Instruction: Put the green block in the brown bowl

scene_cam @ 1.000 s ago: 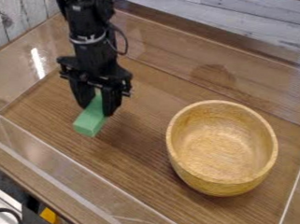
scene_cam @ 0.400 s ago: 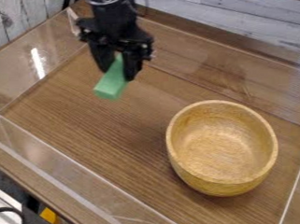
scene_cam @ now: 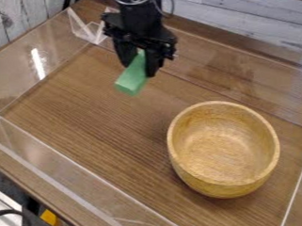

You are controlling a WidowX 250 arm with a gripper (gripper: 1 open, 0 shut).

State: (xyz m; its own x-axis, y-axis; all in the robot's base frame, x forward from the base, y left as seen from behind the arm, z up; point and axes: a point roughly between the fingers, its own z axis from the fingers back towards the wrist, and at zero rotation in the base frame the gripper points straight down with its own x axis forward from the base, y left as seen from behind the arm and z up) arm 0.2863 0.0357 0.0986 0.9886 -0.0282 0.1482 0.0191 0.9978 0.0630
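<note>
- Gripper (scene_cam: 144, 59) pinching green block (scene_cam: 131, 76), hanging tilted from the jaws, clear of wooden table (scene_cam: 91, 117).
- Brown bowl (scene_cam: 223, 148) well apart, below-right, empty.
- Best carried level above the rim, released only over the centre.

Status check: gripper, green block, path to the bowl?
Gripper shut on green block, block off the table. Brown bowl empty, lower right. Nothing in the way.
</note>
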